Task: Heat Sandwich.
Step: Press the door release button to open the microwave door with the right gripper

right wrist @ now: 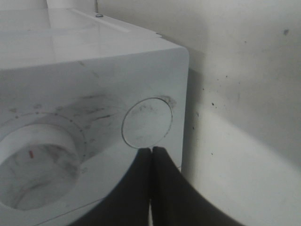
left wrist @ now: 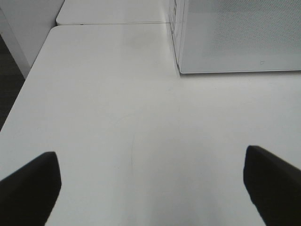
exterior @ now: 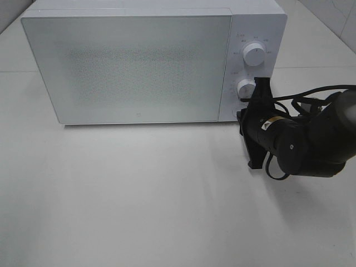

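Observation:
The sandwich is out of view in every frame. The white microwave (exterior: 133,67) stands at the back of the table with its door closed. My right gripper (exterior: 242,117) is shut with nothing in it, against the lower right of the control panel. In the right wrist view its closed tips (right wrist: 151,153) sit just at the edge of the round button (right wrist: 146,122), beside the lower knob (right wrist: 37,169). My left gripper (left wrist: 151,179) is open over bare table, with the microwave's front corner (left wrist: 188,47) ahead of it. The high view does not show the left gripper.
The control panel carries an upper knob (exterior: 254,55) and a lower knob (exterior: 246,88). The right arm (exterior: 311,139) and its cables lie over the table to the right of the microwave. The white table (exterior: 139,200) spreads in front, with a seam behind (left wrist: 113,23).

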Tool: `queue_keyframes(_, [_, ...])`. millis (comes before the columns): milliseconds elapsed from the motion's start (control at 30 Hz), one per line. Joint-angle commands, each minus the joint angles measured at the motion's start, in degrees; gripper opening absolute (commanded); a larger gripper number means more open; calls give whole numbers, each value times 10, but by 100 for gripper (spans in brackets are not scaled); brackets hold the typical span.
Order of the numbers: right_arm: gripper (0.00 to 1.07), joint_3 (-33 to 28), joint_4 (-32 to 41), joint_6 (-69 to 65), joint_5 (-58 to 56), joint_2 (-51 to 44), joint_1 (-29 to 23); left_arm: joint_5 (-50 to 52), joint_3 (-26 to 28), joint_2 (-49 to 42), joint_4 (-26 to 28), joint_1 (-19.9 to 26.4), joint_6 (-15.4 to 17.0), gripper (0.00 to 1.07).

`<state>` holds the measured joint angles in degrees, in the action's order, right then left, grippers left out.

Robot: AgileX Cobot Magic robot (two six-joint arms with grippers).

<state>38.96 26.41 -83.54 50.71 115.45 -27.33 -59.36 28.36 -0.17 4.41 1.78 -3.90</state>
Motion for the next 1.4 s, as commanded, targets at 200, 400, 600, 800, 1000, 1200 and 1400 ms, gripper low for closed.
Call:
queue_keyframes(200, [0, 46, -17, 0, -9, 33, 20, 4, -1, -13, 3, 2, 2, 101])
queue_keyframes(400, [0, 59, 8, 17, 15, 40, 20, 4, -1, -13, 3, 2, 2, 101])
queue_keyframes(600, [0, 59, 14, 28, 48, 40, 20, 4, -1, -13, 3, 2, 2, 101])
queue_keyframes(800, [1, 59, 28, 37, 62, 40, 20, 4, -1, -13, 3, 2, 2, 101])
queue_keyframes(1000, [1, 74, 23, 42, 70, 40, 32, 4, -1, -13, 3, 2, 2, 101])
queue_keyframes(1200, [0, 107, 14, 48, 72, 42, 44, 4, -1, -13, 3, 2, 2, 101])
queue_keyframes(1400, [0, 131, 9, 38, 102, 59, 44, 4, -1, -13, 3, 2, 2, 101])
